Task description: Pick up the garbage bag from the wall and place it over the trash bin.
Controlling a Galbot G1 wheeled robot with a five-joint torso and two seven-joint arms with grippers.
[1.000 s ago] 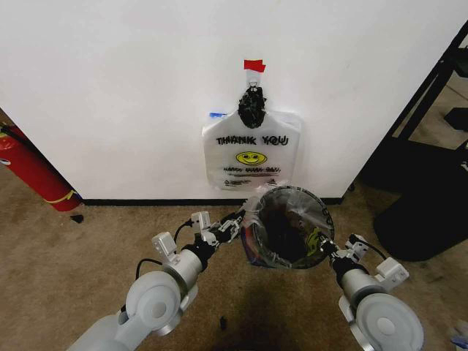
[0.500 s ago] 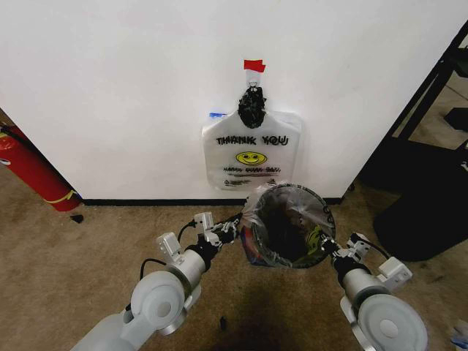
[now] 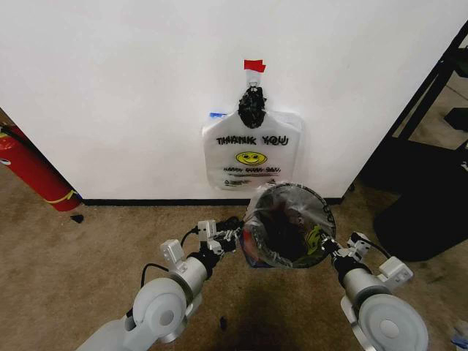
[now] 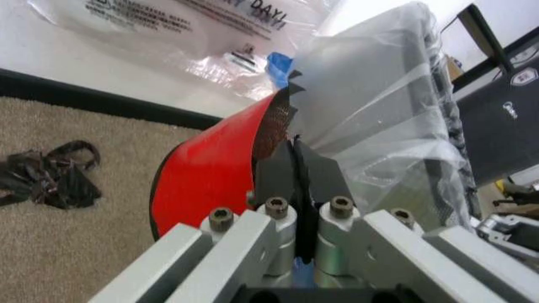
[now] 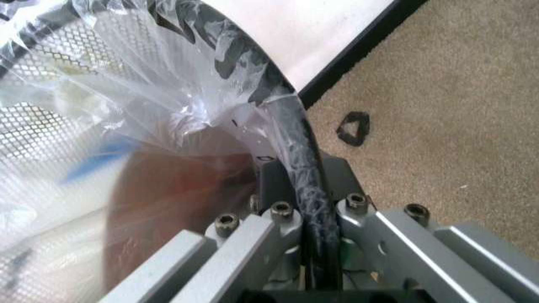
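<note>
The bin [image 3: 287,227] stands on the carpet [image 3: 88,248] just in front of the wall [image 3: 117,88], with the bag [image 3: 311,212] already drawn over its rim and lining its mesh inside. The left hand [image 3: 232,232] sits at the bin's left side, its fingers [image 4: 286,173] pressed together with almost no gap, at the edge of the bag's film beside the red base [image 4: 211,177]; whether film is pinched between them cannot be told. The right hand [image 3: 327,247] is at the bin's right side, its fingers [image 5: 278,183] clamped on the bin's bag-covered rim [image 5: 291,126]. Above the bin a second bag [image 3: 251,152] with a smiley hangs on the wall under a red tape tab [image 3: 254,66]. A fire extinguisher [image 3: 33,172] leans far left of the bin.
</note>
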